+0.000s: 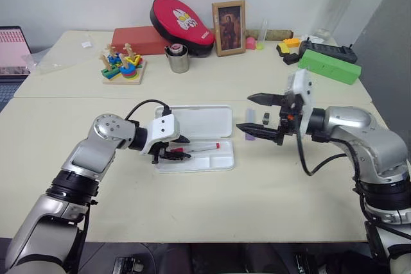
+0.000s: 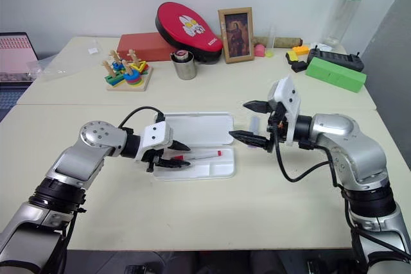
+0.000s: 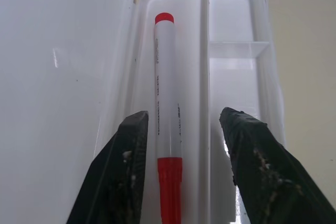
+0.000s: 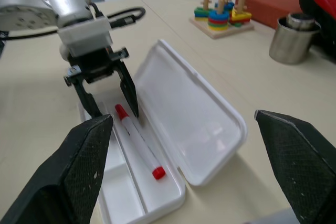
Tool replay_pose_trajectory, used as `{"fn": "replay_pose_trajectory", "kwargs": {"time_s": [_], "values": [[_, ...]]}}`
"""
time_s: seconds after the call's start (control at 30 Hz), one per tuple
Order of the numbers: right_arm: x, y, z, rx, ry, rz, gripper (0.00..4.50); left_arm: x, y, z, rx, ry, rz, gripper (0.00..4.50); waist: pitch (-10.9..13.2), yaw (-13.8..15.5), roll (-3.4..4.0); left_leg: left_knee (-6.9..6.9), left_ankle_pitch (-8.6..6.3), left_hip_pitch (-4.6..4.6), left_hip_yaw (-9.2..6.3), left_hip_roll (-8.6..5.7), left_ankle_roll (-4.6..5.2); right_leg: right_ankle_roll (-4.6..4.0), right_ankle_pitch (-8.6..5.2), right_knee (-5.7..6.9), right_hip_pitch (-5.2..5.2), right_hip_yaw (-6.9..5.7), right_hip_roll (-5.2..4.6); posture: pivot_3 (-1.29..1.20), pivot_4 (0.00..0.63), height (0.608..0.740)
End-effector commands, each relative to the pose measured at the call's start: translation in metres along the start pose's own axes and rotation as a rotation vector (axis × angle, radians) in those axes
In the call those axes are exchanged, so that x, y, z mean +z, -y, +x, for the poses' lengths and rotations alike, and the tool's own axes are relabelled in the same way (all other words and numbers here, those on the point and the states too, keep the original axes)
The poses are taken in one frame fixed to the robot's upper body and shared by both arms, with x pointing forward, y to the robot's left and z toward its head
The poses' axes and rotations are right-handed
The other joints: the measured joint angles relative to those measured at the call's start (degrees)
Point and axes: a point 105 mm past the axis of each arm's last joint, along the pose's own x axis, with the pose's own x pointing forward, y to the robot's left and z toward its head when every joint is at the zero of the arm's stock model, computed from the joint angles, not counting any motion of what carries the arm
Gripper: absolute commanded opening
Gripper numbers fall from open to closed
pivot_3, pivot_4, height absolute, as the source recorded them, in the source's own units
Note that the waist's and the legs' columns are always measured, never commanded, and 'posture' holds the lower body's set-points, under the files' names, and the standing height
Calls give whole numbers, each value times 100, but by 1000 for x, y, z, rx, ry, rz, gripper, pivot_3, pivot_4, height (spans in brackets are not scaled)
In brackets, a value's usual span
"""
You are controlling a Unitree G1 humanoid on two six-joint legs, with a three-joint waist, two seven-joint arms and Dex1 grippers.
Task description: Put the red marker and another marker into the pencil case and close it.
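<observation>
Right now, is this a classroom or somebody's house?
Hard to say; probably an office or lab. On the long table sit a laptop, a stacking toy, a framed picture and an open pencil case.

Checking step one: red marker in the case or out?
In. The red marker lies flat in the open pencil case tray, between the left gripper fingers.

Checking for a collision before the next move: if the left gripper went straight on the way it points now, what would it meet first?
Probably the red marker, which lies in the pencil case between the open fingers of the left gripper. Depth is unclear, so the case's tray floor might come first.
</observation>
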Motion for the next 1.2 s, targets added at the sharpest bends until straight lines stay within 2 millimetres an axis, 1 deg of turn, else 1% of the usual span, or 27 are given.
{"fn": "replay_pose_trajectory", "kwargs": {"time_s": [0.03,0.13,0.27,0.37,0.43,0.6,0.8,0.9,1.0,1.03,1.07,1.1,1.13,1.2], "values": [[-11,19,4,-160,-60,34,4500,23,-8,-8,58,103,20,3221,0,2,-1,0,0,0,1,0,0,-1,0,0,0,1,0,0,150,740],[-24,32,11,-298,-99,119,4500,55,-9,-10,85,289,-6,3780,0,5,-1,1,0,-1,-1,0,0,-5,3,0,0,-1,0,0,150,740],[-41,36,23,-442,-165,183,4500,81,-8,-6,119,449,-47,4482,0,5,-1,1,0,-1,-3,0,-1,-19,11,3,0,-2,0,0,150,740],[-53,31,31,-506,-198,233,4500,95,-9,-1,163,523,-77,4482,0,4,-1,1,1,-1,-5,0,-1,-20,12,4,1,-2,0,0,150,740],[-61,31,33,-554,-225,256,4500,103,-11,3,198,561,-82,4482,-1,5,-1,2,1,1,-5,-1,-1,-20,12,5,3,-3,0,0,150,740],[-79,28,36,-609,-301,278,4500,122,-11,10,238,659,-105,4482,-1,5,-1,4,1,0,-7,-2,-1,-20,13,5,4,-4,0,0,150,740],[-96,29,38,-649,-361,291,4500,137,-19,12,322,724,-113,4482,-2,1,-2,4,1,1,-8,-1,-1,-20,13,6,5,-4,0,0,150,740],[-98,29,41,-649,-360,304,3971,139,-21,15,346,717,-103,4500,-2,-3,-3,4,1,2,-8,-2,-1,-20,13,5,7,-5,0,0,150,740],[-97,31,40,-669,-361,297,3234,138,-25,15,367,709,-98,4500,-2,-2,-3,5,1,7,-8,-2,-1,-20,13,5,13,-5,0,0,150,740],[-96,32,40,-673,-358,298,3083,139,-26,15,371,710,-98,4500,-2,-1,-3,5,1,8,-8,-2,-1,-20,13,5,15,-5,0,0,150,740],[-95,34,40,-682,-352,299,2760,139,-26,15,374,711,-98,4500,-2,-1,-3,5,1,8,-9,-2,-1,-19,13,5,16,-5,0,0,150,740],[-93,35,39,-687,-347,301,2530,140,-27,16,376,712,-97,4500,-2,-1,-3,6,1,9,-9,-2,-1,-19,13,5,16,-5,0,0,150,740],[-93,37,39,-690,-344,301,2136,140,-27,16,378,711,-96,4500,-2,-1,-3,6,1,9,-9,-2,-1,-19,13,5,17,-5,0,0,150,740],[-92,38,38,-696,-342,302,1776,140,-27,17,379,708,-96,4500,-2,2,-3,7,1,8,-10,-2,-1,-19,13,4,18,-6,0,0,150,740]]}}
